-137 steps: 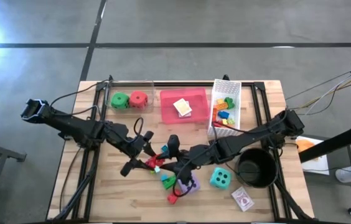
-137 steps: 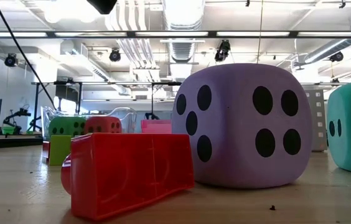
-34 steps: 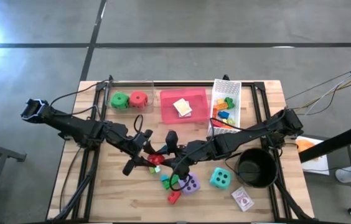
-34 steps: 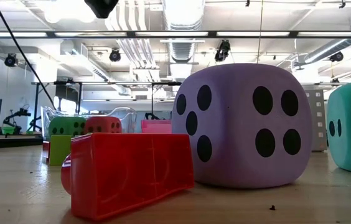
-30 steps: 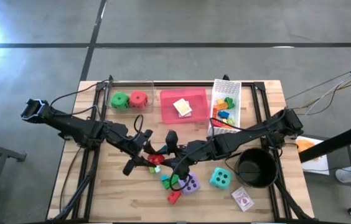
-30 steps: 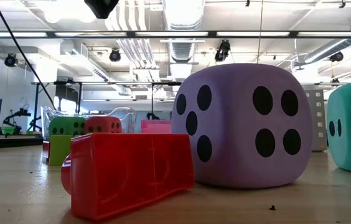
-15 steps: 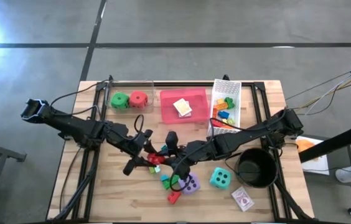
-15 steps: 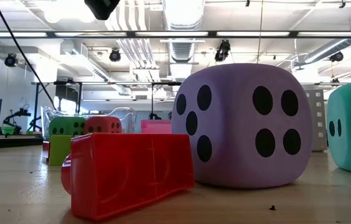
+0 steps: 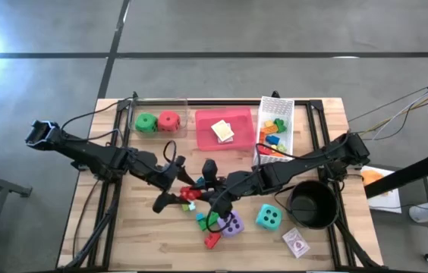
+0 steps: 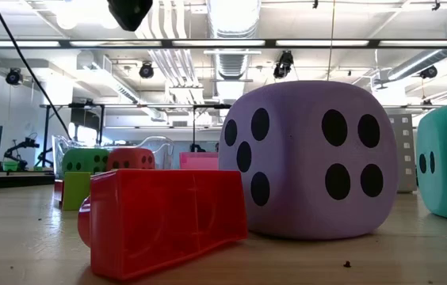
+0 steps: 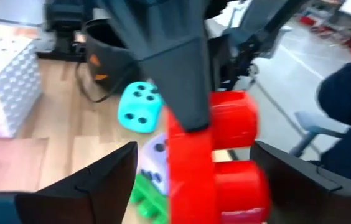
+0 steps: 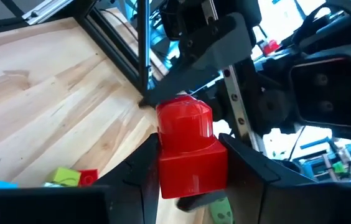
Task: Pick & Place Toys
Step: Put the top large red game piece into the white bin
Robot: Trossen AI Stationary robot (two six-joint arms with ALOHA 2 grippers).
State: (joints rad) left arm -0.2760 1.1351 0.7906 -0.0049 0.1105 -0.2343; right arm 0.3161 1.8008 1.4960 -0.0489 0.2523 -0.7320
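One red brick (image 12: 191, 149) | right jaws clamp base | underside hidden

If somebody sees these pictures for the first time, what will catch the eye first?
Mid-table, the right gripper pinches a red brick, while the left gripper stands open around it. In front, a purple die and teal die lie among loose bricks; at the back, the white basket holds more.

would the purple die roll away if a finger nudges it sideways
Probably not: the purple die sits flat on a broad face on the wooden table. It looks like soft foam, so likely light, more apt to slide or tip over one face than keep rolling.
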